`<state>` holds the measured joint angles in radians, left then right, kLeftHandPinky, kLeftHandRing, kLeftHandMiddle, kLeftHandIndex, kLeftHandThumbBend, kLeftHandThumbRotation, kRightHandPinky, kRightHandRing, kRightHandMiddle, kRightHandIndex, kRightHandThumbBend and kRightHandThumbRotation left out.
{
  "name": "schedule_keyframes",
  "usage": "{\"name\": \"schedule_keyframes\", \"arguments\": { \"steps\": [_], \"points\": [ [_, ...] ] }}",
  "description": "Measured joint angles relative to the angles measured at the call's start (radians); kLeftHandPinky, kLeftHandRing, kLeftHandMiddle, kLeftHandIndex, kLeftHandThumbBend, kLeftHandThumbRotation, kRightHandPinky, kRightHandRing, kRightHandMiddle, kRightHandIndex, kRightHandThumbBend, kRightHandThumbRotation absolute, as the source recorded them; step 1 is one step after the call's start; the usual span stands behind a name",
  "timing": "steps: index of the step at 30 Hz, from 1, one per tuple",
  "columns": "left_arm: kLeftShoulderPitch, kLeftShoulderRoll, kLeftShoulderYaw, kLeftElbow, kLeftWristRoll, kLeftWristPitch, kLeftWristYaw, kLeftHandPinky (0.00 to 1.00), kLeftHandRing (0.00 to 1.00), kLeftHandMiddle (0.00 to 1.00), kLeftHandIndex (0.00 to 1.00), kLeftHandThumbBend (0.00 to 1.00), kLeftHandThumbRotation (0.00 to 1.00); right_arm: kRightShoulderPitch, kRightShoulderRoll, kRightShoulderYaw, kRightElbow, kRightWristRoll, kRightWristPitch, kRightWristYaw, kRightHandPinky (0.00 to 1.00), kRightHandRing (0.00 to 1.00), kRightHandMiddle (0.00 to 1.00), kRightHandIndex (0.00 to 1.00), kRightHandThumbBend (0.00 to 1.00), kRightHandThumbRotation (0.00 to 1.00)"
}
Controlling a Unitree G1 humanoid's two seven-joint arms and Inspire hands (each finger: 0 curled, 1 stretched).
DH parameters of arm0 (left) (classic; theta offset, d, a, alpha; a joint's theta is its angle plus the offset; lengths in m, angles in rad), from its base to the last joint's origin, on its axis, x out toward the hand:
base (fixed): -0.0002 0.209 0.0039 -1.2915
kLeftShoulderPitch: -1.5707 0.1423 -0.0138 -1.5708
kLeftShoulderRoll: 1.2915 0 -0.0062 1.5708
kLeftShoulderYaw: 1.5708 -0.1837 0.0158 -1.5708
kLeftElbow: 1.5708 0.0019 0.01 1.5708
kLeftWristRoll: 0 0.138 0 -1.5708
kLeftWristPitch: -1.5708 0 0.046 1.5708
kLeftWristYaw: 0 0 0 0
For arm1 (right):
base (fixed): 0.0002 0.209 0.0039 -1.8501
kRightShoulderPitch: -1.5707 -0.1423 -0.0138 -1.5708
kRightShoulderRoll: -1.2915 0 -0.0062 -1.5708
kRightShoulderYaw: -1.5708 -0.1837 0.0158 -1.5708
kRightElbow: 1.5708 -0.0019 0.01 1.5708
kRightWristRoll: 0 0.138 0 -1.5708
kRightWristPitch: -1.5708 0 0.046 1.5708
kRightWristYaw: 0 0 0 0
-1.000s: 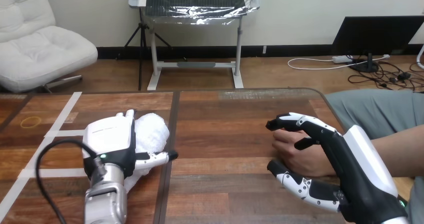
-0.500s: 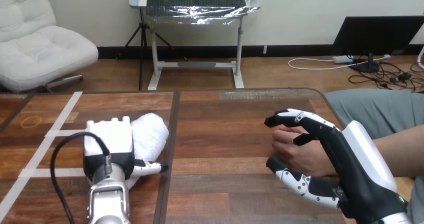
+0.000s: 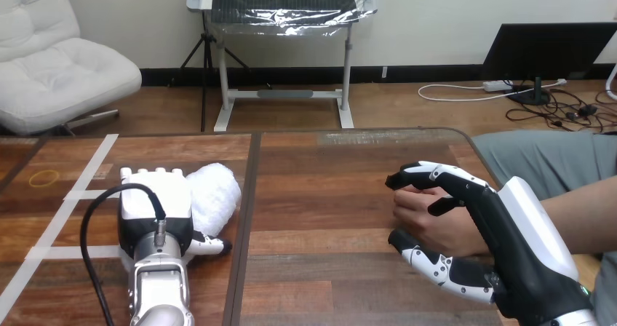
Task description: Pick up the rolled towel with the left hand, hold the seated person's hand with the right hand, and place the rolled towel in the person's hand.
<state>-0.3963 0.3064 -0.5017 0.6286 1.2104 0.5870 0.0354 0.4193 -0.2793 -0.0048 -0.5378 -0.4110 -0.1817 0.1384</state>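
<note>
Head view: the left hand (image 3: 154, 209) sat beside the rolled towel (image 3: 217, 193) on the table (image 3: 320, 180). Its fingers were open beside the towel and its thumb tucked along the near edge, so it was not gripping it. Well off to its right, the right hand (image 3: 509, 239) hung half open above the person's hand (image 3: 433, 224), not holding it.

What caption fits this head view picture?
Left robot hand rests beside the rolled towel; right robot hand hangs half open above the person's hand.
</note>
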Motion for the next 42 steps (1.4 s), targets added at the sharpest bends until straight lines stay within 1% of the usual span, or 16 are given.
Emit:
{"name": "schedule_keyframes", "arguments": {
  "steps": [5, 6, 8, 11, 14, 15, 17, 23, 24, 26, 28, 32, 35, 42],
  "points": [
    [-0.006, 0.003, -0.006, 0.018, -0.001, 0.005, 0.019, 0.99, 0.95, 0.94, 0.92, 0.92, 0.67, 0.0, 0.0, 0.0, 0.0, 0.0, 0.0, 0.0, 0.62, 0.78, 0.81, 0.69, 0.48, 0.0],
    [-0.006, 0.004, -0.008, 0.024, -0.001, 0.005, 0.027, 0.95, 0.92, 0.93, 0.9, 0.9, 0.65, 0.0, 0.0, 0.0, 0.0, 0.0, 0.0, 0.0, 0.61, 0.77, 0.8, 0.69, 0.48, 0.0],
    [-0.007, 0.005, -0.012, 0.033, -0.002, 0.005, 0.042, 0.93, 0.91, 0.92, 0.89, 0.88, 0.65, 0.0, 0.0, 0.0, 0.0, 0.0, 0.0, 0.0, 0.61, 0.77, 0.8, 0.69, 0.48, 0.0],
    [-0.009, 0.005, -0.019, 0.045, -0.003, 0.005, 0.061, 0.86, 0.87, 0.88, 0.87, 0.86, 0.64, 0.0, 0.0, 0.0, 0.0, 0.0, 0.0, 0.0, 0.61, 0.77, 0.8, 0.69, 0.48, 0.0],
    [-0.016, 0.005, -0.03, 0.052, -0.004, 0.005, 0.07, 0.73, 0.74, 0.79, 0.81, 0.83, 0.6, 0.0, -0.001, 0.0, 0.0, 0.0, -0.001, 0.0, 0.61, 0.77, 0.8, 0.69, 0.48, 0.0],
    [-0.018, 0.005, -0.033, 0.053, -0.005, 0.005, 0.072, 0.62, 0.65, 0.71, 0.77, 0.8, 0.55, 0.0, -0.001, 0.0, 0.0, 0.0, -0.001, 0.0, 0.61, 0.77, 0.79, 0.69, 0.48, 0.0],
    [-0.023, 0.005, -0.035, 0.054, -0.017, 0.001, 0.078, 0.55, 0.59, 0.66, 0.74, 0.78, 0.52, 0.0, -0.001, 0.001, 0.0, 0.0, -0.002, 0.0, 0.6, 0.77, 0.79, 0.69, 0.48, 0.0],
    [-0.03, 0.009, -0.031, 0.057, -0.067, -0.018, 0.1, 0.36, 0.42, 0.51, 0.69, 0.73, 0.35, 0.002, -0.001, 0.0, 0.0, 0.0, -0.003, 0.0, 0.6, 0.77, 0.79, 0.69, 0.48, 0.0],
    [-0.03, 0.011, -0.03, 0.057, -0.073, -0.02, 0.102, 0.31, 0.37, 0.47, 0.68, 0.71, 0.28, 0.003, -0.001, 0.0, 0.0, 0.0, -0.003, 0.0, 0.6, 0.77, 0.79, 0.69, 0.48, 0.0],
    [-0.031, 0.016, -0.027, 0.056, -0.087, -0.026, 0.108, 0.27, 0.34, 0.45, 0.67, 0.7, 0.23, 0.003, -0.001, 0.001, 0.0, 0.0, -0.003, 0.0, 0.6, 0.77, 0.79, 0.69, 0.48, 0.0],
    [-0.032, 0.023, -0.024, 0.053, -0.105, -0.037, 0.115, 0.23, 0.3, 0.41, 0.64, 0.71, 0.15, 0.003, -0.002, 0.0, 0.0, 0.0, -0.004, 0.0, 0.6, 0.77, 0.78, 0.69, 0.48, 0.0],
    [-0.031, 0.04, -0.008, 0.051, -0.147, -0.079, 0.144, 0.18, 0.24, 0.35, 0.59, 0.73, 0.05, 0.003, -0.003, 0.0, 0.0, 0.0, -0.005, 0.0, 0.6, 0.76, 0.77, 0.69, 0.48, 0.0],
    [-0.029, 0.054, 0.007, 0.051, -0.183, -0.12, 0.172, 0.16, 0.23, 0.34, 0.57, 0.73, 0.02, 0.003, -0.003, 0.0, 0.0, 0.0, -0.006, 0.0, 0.6, 0.76, 0.77, 0.68, 0.48, 0.0],
    [-0.001, 0.083, 0.043, 0.046, -0.258, -0.207, 0.252, 0.17, 0.23, 0.35, 0.55, 0.7, 0.0, 0.003, -0.003, 0.0, 0.0, 0.0, -0.007, 0.0, 0.61, 0.76, 0.75, 0.68, 0.48, 0.0]
  ]
}}
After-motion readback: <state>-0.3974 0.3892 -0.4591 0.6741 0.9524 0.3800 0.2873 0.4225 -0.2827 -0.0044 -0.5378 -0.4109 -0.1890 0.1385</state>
